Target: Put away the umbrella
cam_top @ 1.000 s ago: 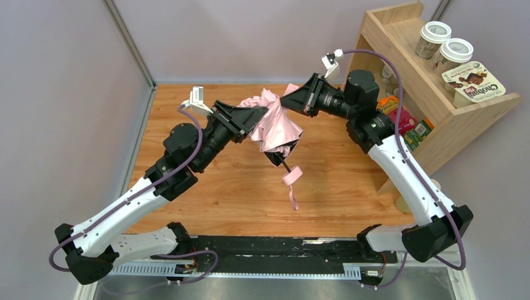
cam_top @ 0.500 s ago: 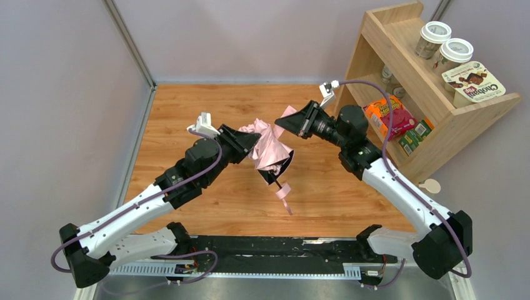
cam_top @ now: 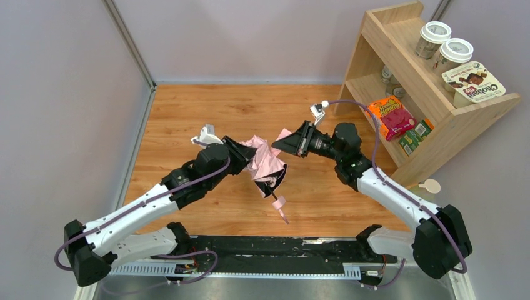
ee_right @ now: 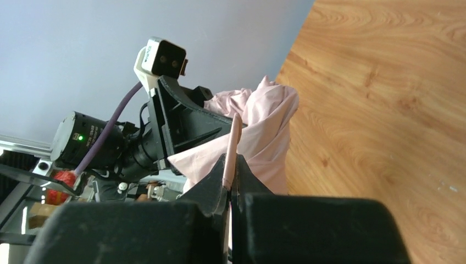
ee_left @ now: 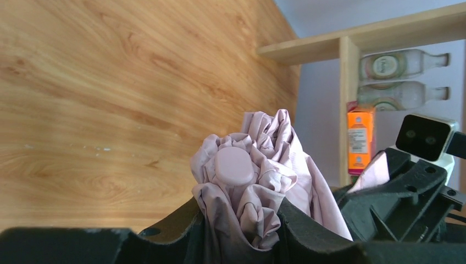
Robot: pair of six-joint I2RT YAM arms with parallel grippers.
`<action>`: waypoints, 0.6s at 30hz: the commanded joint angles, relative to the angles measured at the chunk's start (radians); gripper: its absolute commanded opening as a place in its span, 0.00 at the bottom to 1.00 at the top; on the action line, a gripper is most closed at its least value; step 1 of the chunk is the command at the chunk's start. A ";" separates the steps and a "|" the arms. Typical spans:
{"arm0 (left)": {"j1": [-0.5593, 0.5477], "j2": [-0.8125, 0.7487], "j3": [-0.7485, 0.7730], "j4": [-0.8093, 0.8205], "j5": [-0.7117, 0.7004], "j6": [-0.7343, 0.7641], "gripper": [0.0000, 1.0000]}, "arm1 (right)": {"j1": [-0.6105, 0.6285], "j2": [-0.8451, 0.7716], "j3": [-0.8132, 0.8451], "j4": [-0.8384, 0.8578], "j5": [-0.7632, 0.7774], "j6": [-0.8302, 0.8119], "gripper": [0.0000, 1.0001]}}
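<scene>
Inspector: Where is the umbrella [cam_top: 267, 164]?
Assessor: It is held between the two arms, over the middle of the tabletop [cam_top: 187, 112]. The canopy is bunched, and the strap [cam_top: 279, 203] hangs loose below it, towards the near edge.
Inspector: Left end effector [cam_top: 245, 157]?
Assessor: Clamped around the crumpled bundle; fabric fills the gap between its fingers [ee_left: 308, 236].
Inspector: Right end effector [cam_top: 282, 142]?
Assessor: Closed tight, pinching a thin flap of the pink fabric. The wooden shelf [cam_top: 437, 119] stands well apart on the right
</scene>
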 commanded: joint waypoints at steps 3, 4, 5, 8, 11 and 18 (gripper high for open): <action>0.020 0.099 -0.080 -0.325 -0.179 -0.282 0.00 | 0.017 -0.012 -0.097 0.322 -0.074 0.209 0.00; 0.020 0.113 -0.085 -0.321 -0.181 -0.279 0.00 | 0.017 0.006 -0.120 0.383 -0.082 0.266 0.00; 0.020 0.132 -0.095 -0.327 -0.184 -0.290 0.00 | 0.014 0.029 -0.145 0.440 -0.080 0.304 0.00; 0.020 0.162 -0.117 -0.341 -0.202 -0.302 0.00 | 0.021 0.065 -0.153 0.430 -0.071 0.302 0.00; 0.023 0.185 -0.160 -0.331 -0.212 -0.317 0.00 | 0.041 0.092 -0.145 0.382 -0.093 0.235 0.00; 0.044 0.288 -0.229 -0.252 -0.170 -0.320 0.00 | 0.110 0.098 -0.145 0.221 -0.078 0.032 0.00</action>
